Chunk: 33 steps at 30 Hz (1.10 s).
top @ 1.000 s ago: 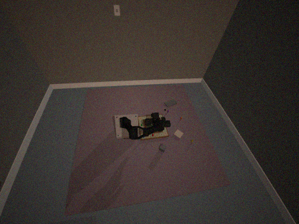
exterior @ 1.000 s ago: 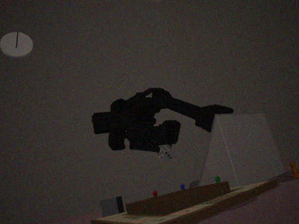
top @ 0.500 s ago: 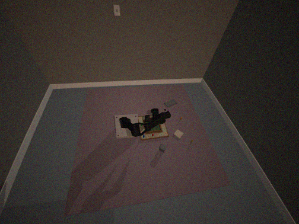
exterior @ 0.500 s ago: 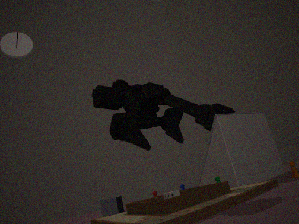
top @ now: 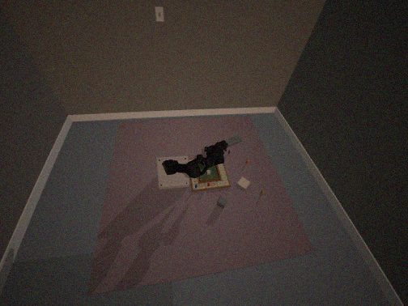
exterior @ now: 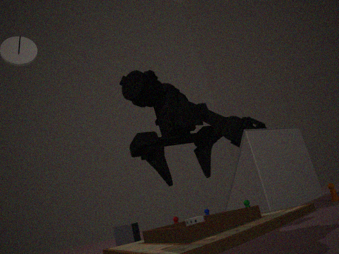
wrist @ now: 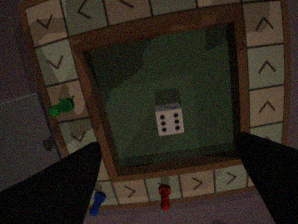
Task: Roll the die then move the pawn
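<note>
Die's in the tray — six pips showing!
The white die sits inside the wood-rimmed tray; the gripper hangs released above.

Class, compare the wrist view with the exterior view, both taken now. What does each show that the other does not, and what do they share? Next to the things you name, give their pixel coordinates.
Only the wrist view: the arrows on the board squares and the green floor inside the tray.

Only the exterior view: a pale round disc [exterior: 9, 50] on the wall, and an orange piece [exterior: 333, 193] at the right edge.

Both: the die [exterior: 195, 220] [wrist: 170, 121], the red pawn [exterior: 175, 220] [wrist: 165, 196], the blue pawn [exterior: 206, 212] [wrist: 98, 203], the green pawn [exterior: 247, 203] [wrist: 62, 107] and the open gripper [exterior: 190, 181] [wrist: 168, 144].
</note>
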### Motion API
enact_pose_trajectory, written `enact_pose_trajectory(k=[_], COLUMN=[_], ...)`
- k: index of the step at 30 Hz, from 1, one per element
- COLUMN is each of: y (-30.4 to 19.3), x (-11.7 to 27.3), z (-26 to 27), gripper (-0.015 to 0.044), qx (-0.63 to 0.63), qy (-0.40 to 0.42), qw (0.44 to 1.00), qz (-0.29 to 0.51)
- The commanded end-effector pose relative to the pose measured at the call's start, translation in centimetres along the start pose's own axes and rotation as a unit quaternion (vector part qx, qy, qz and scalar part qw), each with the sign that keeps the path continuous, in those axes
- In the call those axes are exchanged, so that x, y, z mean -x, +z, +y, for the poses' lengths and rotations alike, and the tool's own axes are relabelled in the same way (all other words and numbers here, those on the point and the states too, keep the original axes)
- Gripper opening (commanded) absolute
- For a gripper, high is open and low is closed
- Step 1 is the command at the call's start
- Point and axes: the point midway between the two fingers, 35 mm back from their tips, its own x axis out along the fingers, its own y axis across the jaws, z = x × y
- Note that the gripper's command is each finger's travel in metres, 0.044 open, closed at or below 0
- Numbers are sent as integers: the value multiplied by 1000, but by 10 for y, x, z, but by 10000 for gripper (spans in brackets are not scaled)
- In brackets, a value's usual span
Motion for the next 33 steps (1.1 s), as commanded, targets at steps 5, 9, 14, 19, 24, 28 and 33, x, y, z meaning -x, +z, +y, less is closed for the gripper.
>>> enact_pose_trajectory(k=[5, 9, 14, 19, 24, 28, 33], y=[-59, -94, -115, -115, -115, -116, -116], x=[-11, -17, -21, -21, -21, -21, -26], z=[-5, -2, 2, 3, 3, 4, 3], gripper=[204, 200, 200, 200, 200, 200, 200], qx=[-418, -638, -753, -753, -753, -753, -753], qy=[-15, -28, -39, -39, -39, -39, -39], qw=[908, 770, 657, 657, 657, 657, 657], qz=[6, 10, 12, 12, 12, 12, 12])
